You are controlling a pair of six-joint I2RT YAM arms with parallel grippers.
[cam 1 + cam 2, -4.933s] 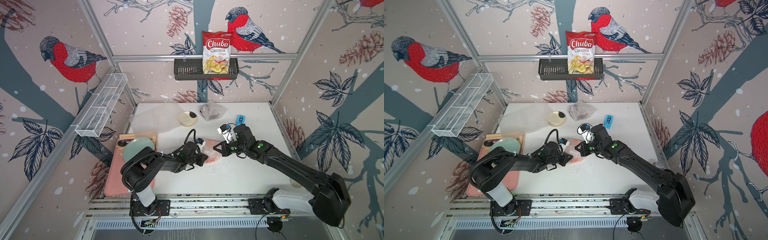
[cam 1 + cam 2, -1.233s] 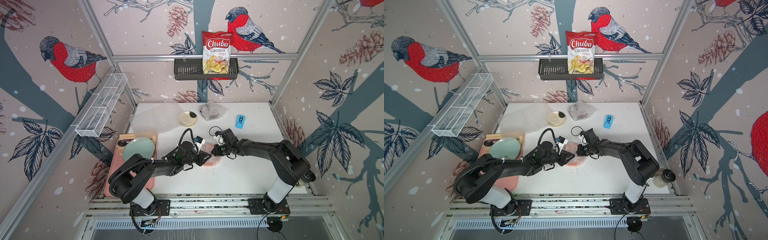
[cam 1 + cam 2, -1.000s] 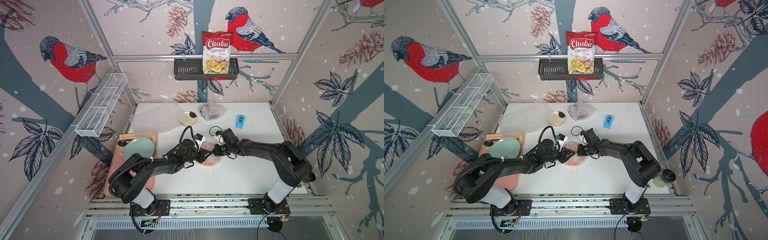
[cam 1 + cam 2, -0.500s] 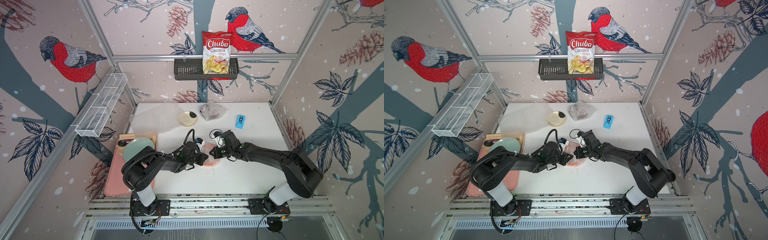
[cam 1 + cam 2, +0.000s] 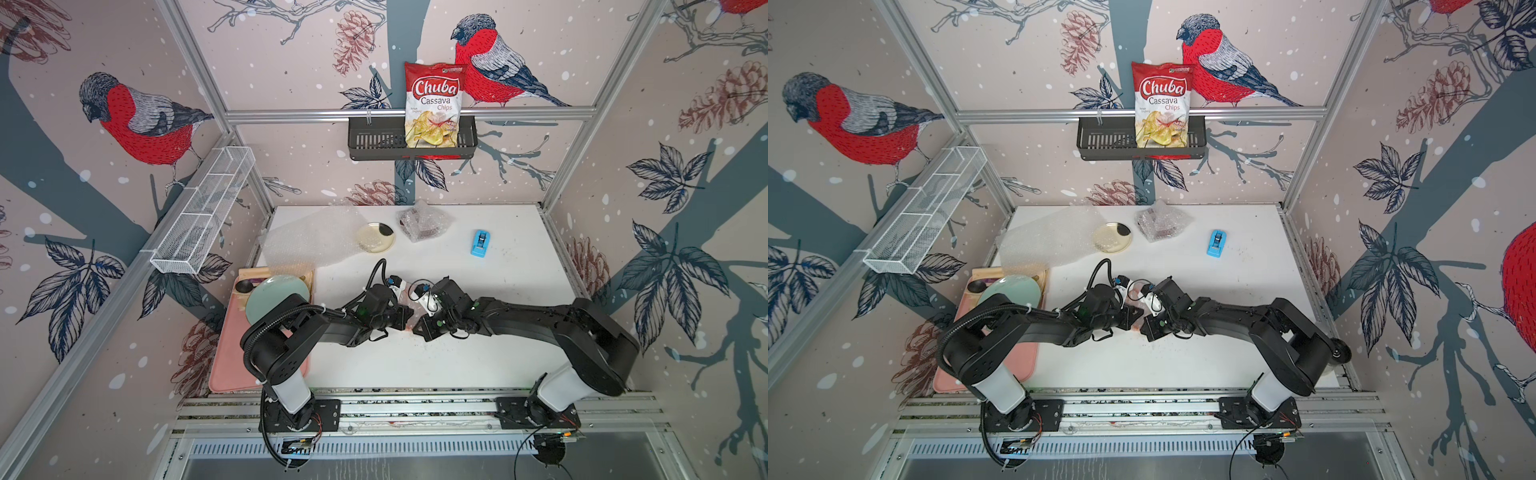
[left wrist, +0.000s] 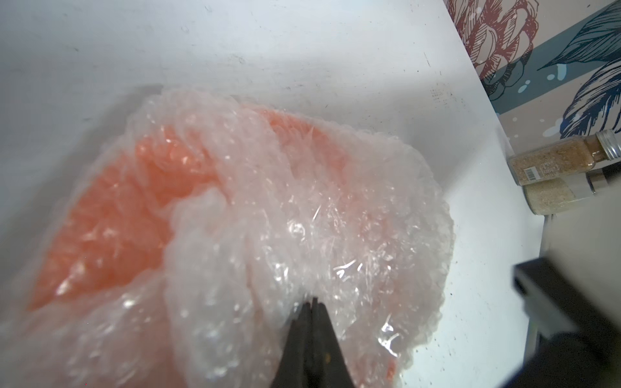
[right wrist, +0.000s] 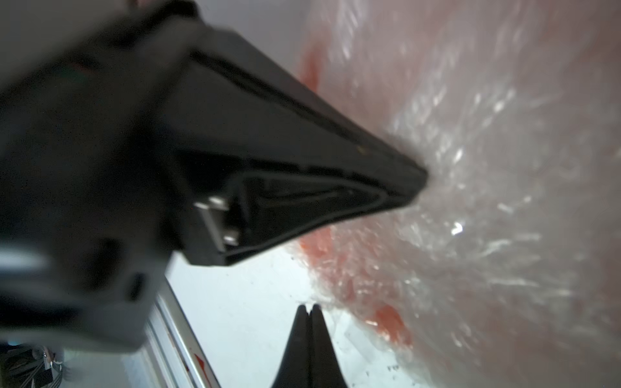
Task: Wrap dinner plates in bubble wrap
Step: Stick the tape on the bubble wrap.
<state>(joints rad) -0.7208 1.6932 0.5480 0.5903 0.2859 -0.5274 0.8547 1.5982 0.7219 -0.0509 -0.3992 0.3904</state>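
The orange dinner plate (image 6: 134,201) lies mid-table, covered in crinkled bubble wrap (image 6: 319,201). In both top views the two arms hide most of this bundle (image 5: 410,305) (image 5: 1134,305). My left gripper (image 6: 312,299) is shut, its tips pinching a puckered fold on top of the wrap. Its black fingers (image 7: 336,168) also show in the right wrist view. My right gripper (image 7: 308,306) is shut low on the table, tips touching the wrap's near edge. The cream plate with a dark rim (image 5: 375,237) lies bare at the back, beside a wrapped dark bundle (image 5: 422,224).
A loose bubble wrap sheet (image 5: 311,241) lies at the back left. A blue tape dispenser (image 5: 481,243) sits back right. A pale green plate (image 5: 277,297) rests on the pink tray (image 5: 232,365) at left. Two spice jars (image 6: 554,161) stand at the table's right edge.
My left gripper has closed onto the wrap. My right gripper has shifted a little toward the table's front, over the near side of the bundle.
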